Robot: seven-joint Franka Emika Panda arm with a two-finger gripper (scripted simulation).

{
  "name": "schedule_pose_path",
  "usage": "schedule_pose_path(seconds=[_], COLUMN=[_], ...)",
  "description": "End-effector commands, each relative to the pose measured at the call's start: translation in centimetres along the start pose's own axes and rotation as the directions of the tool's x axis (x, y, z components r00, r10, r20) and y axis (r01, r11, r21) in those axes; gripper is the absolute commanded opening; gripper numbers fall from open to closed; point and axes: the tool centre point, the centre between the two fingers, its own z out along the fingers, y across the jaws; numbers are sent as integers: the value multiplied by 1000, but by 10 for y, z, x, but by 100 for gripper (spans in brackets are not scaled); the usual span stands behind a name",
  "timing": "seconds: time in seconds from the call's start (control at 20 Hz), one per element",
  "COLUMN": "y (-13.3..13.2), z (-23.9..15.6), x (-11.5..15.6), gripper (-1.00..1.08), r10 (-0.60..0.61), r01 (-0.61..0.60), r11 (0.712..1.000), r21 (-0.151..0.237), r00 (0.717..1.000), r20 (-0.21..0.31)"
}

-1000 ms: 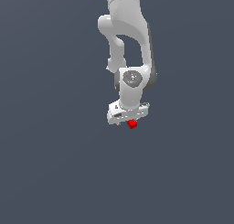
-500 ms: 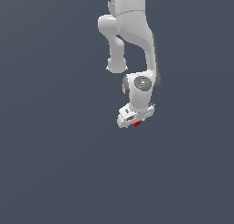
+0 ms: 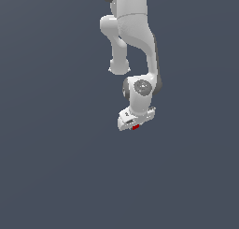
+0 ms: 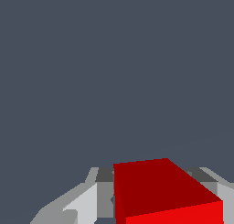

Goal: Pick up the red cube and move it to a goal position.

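Note:
The red cube (image 3: 135, 127) is a tiny bright red block, mostly hidden under the white hand of my gripper (image 3: 136, 126) in the exterior view. Only a sliver of red shows below the hand. In the wrist view the red cube (image 4: 160, 189) fills the space between my two grey fingers (image 4: 103, 191), which close on its sides. My gripper (image 4: 157, 195) is shut on the cube. The white arm hangs down from the top of the exterior view, with the hand tilted.
A plain dark grey surface (image 3: 56, 167) fills the background in both views. No other objects or edges show.
The arm has swung toward the exterior view's right and tilted the hand, carrying the cube along. Less of the cube shows below the hand now.

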Motion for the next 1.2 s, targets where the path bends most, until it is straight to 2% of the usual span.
schedule_pose_path(seconds=[0.0, 0.65, 1.15], y=[0, 5, 42], z=[0, -5, -43], x=[0, 3, 30], gripper=[-100, -100, -100], r10=[1, 1, 1], r01=[-1, -1, -1], r11=[1000, 1000, 1000], r21=[0, 0, 1], r00=[1000, 1000, 1000], r20=[0, 1, 0])
